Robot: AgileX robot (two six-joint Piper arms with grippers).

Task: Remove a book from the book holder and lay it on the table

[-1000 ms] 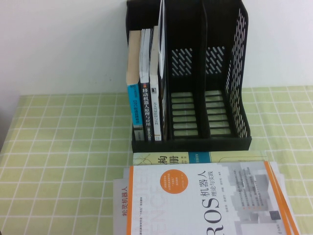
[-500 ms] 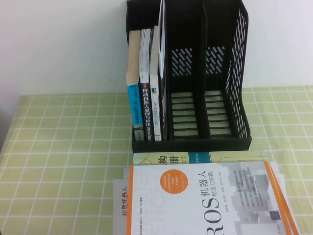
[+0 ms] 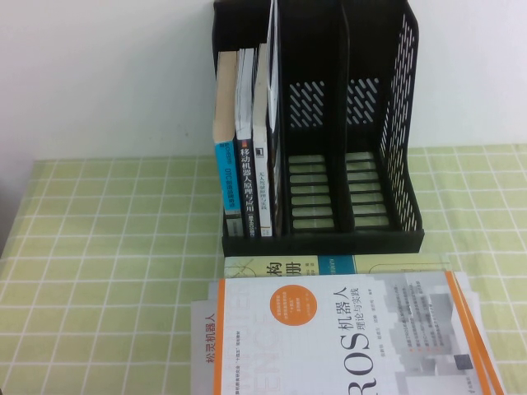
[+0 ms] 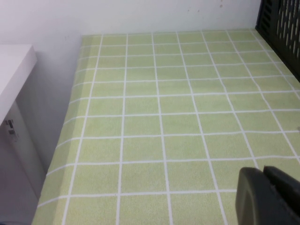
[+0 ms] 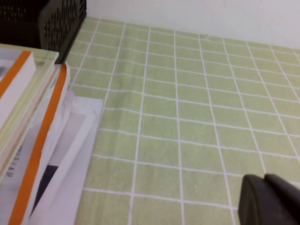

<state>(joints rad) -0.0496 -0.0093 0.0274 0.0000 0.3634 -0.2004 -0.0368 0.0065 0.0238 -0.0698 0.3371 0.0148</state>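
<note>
Light green cloth with a white grid covers the table [image 3: 99,247], and at its back stands the tall black plastic three-compartment book holder [image 3: 387,123] with slotted walls. Its leftmost compartment holds three upright books with blue, black and white spines [image 3: 244,177], packed side by side so they stay upright; the other two compartments are empty. The large white paperback with an orange stripe, orange circle and grey "ROS" lettering [image 3: 346,337] lies flat, cover up, in front of the holder, on top of a small stack that includes a pale yellow and blue book [image 3: 329,265], so the laying-down step looks finished. Neither arm shows from above. The left gripper [image 4: 267,197] hangs over bare cloth well to the left of the holder, the right gripper [image 5: 269,201] over bare cloth just right of the stack; both hold nothing, and their fingers are closed
</note>
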